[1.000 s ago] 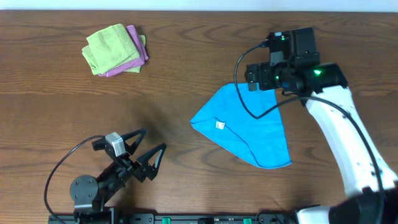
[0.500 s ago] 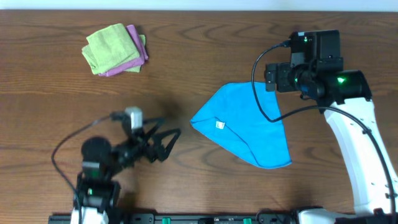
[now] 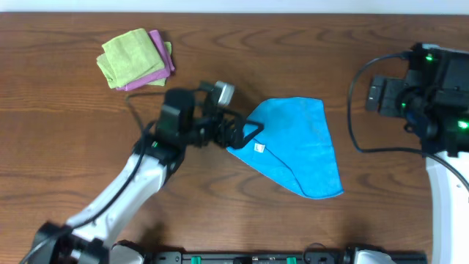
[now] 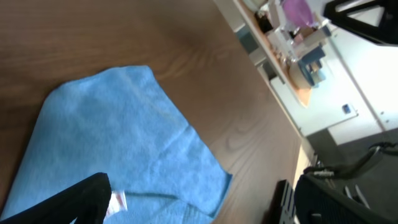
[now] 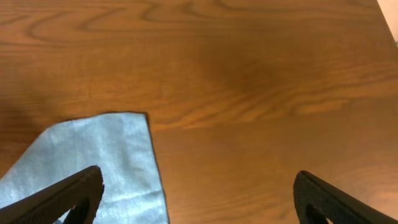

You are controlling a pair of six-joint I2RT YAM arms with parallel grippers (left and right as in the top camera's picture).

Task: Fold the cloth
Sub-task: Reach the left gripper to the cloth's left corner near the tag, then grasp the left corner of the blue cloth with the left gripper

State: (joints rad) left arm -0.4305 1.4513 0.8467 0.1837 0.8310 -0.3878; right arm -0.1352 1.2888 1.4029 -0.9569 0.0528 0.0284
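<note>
**Left hand at cloth's edge, both hands wide and empty**

- Left hand: fingers spread wide, nothing between them. Seen from overhead, the tips sit at the left corner of the cloth, over its edge. Whether they touch the fabric I cannot tell.
- Left wrist view: one dark finger shows at the lower left. The tag lies just beside it, with blue fabric running up and away from it.
- Right hand: also wide, holding nothing. In its own view the two fingers stand in the lower corners with bare wood between them. One corner of the cloth reaches in at the lower left, next to the finger there.
- From overhead the right arm is at the right edge of the frame, apart from the cloth.
- Cloth: bright blue, lying flat on the worktop, right of centre, between the two arms. Its outline is roughly a triangle, with one corner toward the left hand, one at the top right and one at the bottom right. A folded edge runs along the lower left side, and the white tag sits near it, close to the left corner.
- Far left corner of the worktop: a green cloth folded on top of a pink cloth. Both lie well apart from the blue one and from either hand.
</note>
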